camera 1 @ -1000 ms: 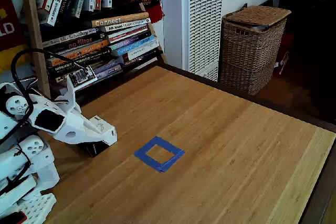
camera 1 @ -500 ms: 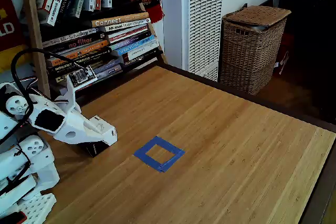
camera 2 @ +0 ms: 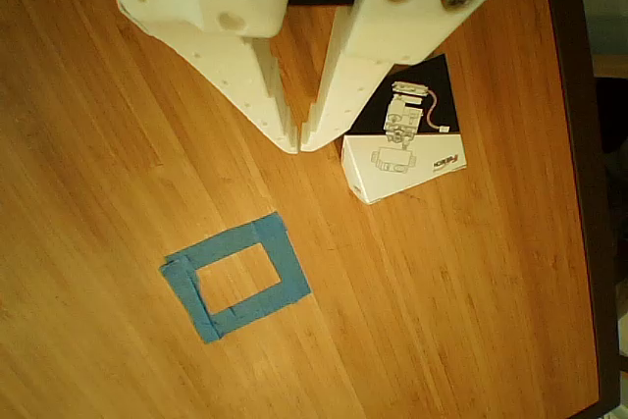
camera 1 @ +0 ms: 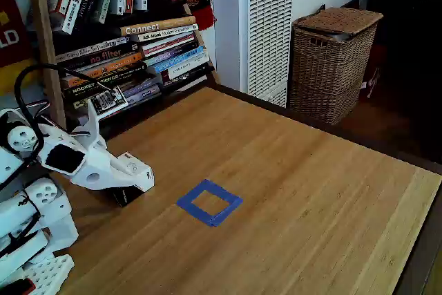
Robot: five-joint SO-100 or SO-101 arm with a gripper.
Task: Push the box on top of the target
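In the fixed view my white gripper [camera 1: 147, 183] lies low over the wooden table at the left. The box [camera 1: 127, 195] sits partly hidden beneath and behind it, with its black side showing. The target [camera 1: 209, 202], a hollow square of blue tape, lies a short way to the right of both. In the other view the gripper [camera 2: 297, 142] comes in from the top, shut, with its tips together and nothing between them. The box [camera 2: 404, 154], black and white with printed drawings, rests against the outer side of the right finger. The target [camera 2: 235, 277] lies below and left of the tips.
A bookshelf [camera 1: 131, 46] stands behind the table at the left, with a white slatted unit [camera 1: 266, 25] and a wicker basket [camera 1: 333, 60] beyond the far edge. The arm's base [camera 1: 31, 240] fills the near left corner. In the other view the table's dark edge [camera 2: 577, 193] lies to the box's right.
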